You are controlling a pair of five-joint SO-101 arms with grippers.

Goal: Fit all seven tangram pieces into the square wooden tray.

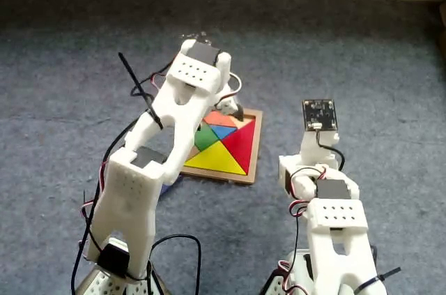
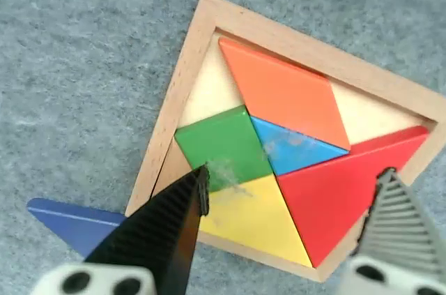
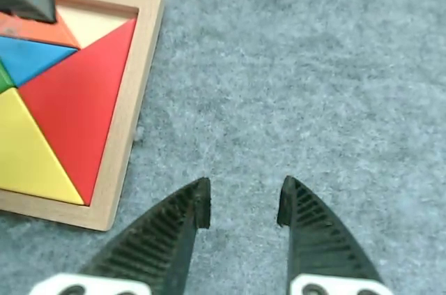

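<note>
- Grey-blue carpet (image 1: pixel 362 65) covers the table; everything sits on it.
- Left arm (image 1: pixel 167 120): stretched forward and bent down over the tray. The left gripper (image 2: pixel 294 173) hangs above the pieces with jaws spread wide, the dark finger over the green/yellow seam and the pale finger over the red piece's outer edge. Nothing is held.
- Right arm (image 1: pixel 334 218): folded back, well to the side of the tray. The right gripper (image 3: pixel 244 190) points down at bare carpet with jaws partly open, a narrow gap between the tips. Nothing is held.
- Square wooden tray (image 1: pixel 256 145): pale wood with a raised rim, flat on the carpet in front of the left arm and turned at a slant to both arms.
- Red triangle (image 2: pixel 341 190) and yellow triangle (image 2: pixel 254 218): the large pieces, seated in the tray, edges touching.
- Orange parallelogram (image 2: pixel 286 89): in the tray, with bare tray floor showing on two sides of it.
- Green square (image 2: pixel 223 145): in the tray, touching the yellow and orange pieces.
- Light blue triangle (image 2: pixel 296 152): small, wedged between the orange, green and red pieces.
- Dark blue triangle (image 2: pixel 77 222): on the carpet outside the tray, just beside its rim, partly hidden by the dark finger.
</note>
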